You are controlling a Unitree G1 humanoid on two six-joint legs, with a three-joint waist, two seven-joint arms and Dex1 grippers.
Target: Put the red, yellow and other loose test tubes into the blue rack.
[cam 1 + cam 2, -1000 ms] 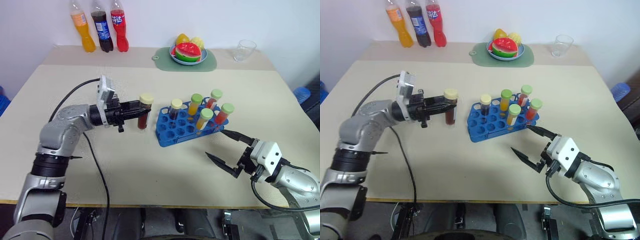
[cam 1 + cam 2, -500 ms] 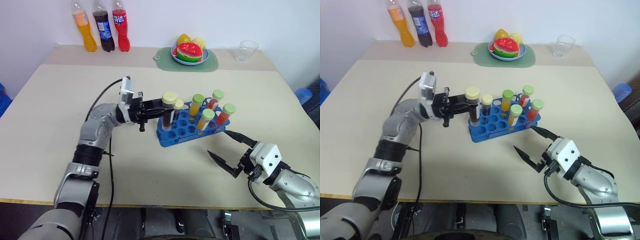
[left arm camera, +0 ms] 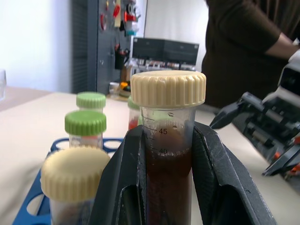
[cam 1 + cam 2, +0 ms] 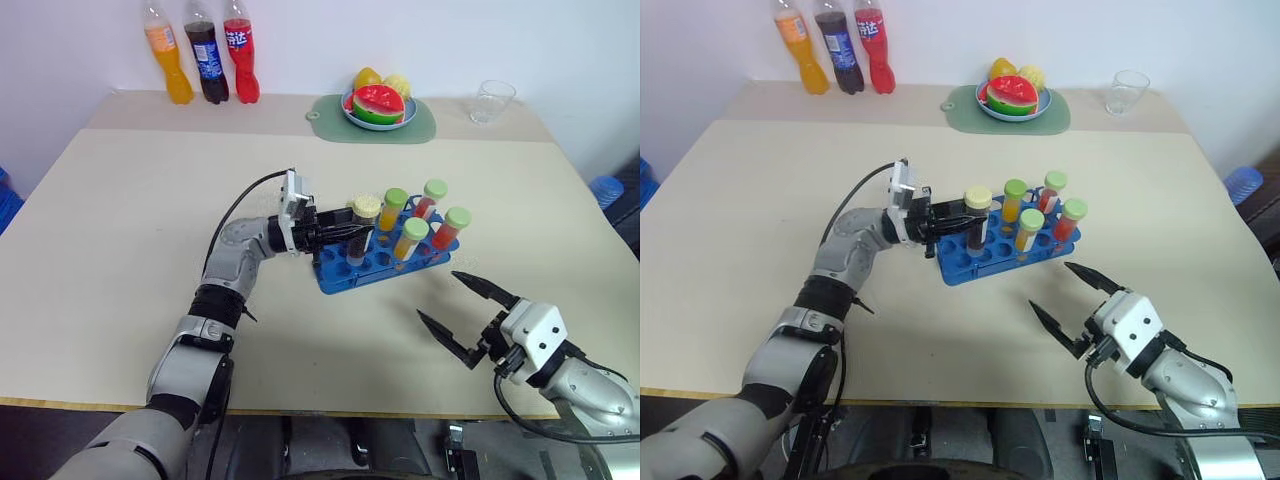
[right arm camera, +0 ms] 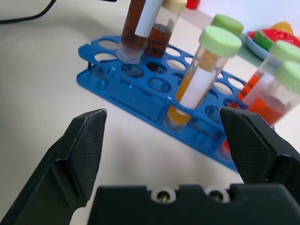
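My left gripper [image 4: 345,234] is shut on a tilted test tube [image 3: 167,159] of dark brown liquid with a cream cap. It holds the tube over the left end of the blue rack [image 4: 345,279], with the tube's lower end at one of the holes. Several capped tubes stand in the rack: one cream-capped brown tube [image 5: 161,33] right beside the held one, and green-capped orange [image 4: 409,238] and red [image 4: 448,228] ones further right. My right gripper [image 4: 437,296] hangs open over the bare table in front of the rack's right end, holding nothing.
Three soda bottles [image 4: 205,60] stand at the table's back left. A plate of fruit [image 4: 378,105] on a green mat and a clear glass [image 4: 492,100] sit at the back. A person in a dark top [image 3: 243,47] stands beyond the table.
My left gripper has carried the brown tube to the right, from beside the rack to over its left end, and lowered it. The right gripper has stayed open and nearly still.
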